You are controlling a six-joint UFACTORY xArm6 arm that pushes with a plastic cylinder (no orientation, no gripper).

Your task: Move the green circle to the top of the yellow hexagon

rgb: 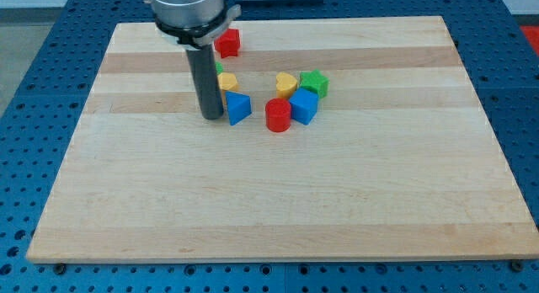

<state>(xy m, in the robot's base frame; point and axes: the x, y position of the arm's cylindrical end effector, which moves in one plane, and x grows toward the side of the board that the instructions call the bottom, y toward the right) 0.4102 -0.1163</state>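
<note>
Blocks: two red (227,43), two blue (238,107).

Pale wooden board (278,200) resting on a blue perforated bench (42,40). Lying on the board, all towards the view's top: a red block (227,43); a yellow block (228,81) just above a blue triangular block (238,107); to the right, a yellow heart (286,83), green block (315,82), blue block (303,106) and red cylinder (278,114), clustered closely. A sliver of green (219,67) shows beside the rod; its shape cannot be made out.
</note>
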